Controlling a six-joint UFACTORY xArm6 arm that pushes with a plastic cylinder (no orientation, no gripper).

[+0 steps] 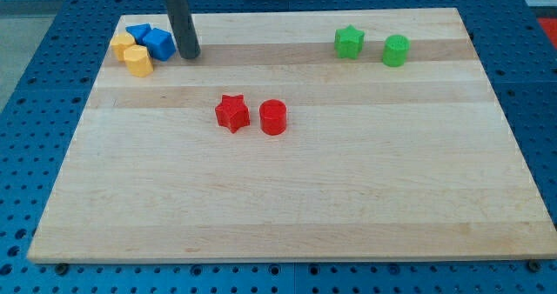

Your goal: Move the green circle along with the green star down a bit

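The green star (349, 42) and the green circle (395, 50) sit side by side near the view's top right of the wooden board (278, 198), the star to the left of the circle. My tip (190, 54) rests on the board at the view's top left, just right of the blue blocks and far to the left of both green blocks.
Two blue blocks (157, 43) (138, 32) and two yellow blocks (137, 59) (123, 43) cluster at the view's top left corner. A red star (231, 113) and a red circle (272, 117) sit near the board's middle.
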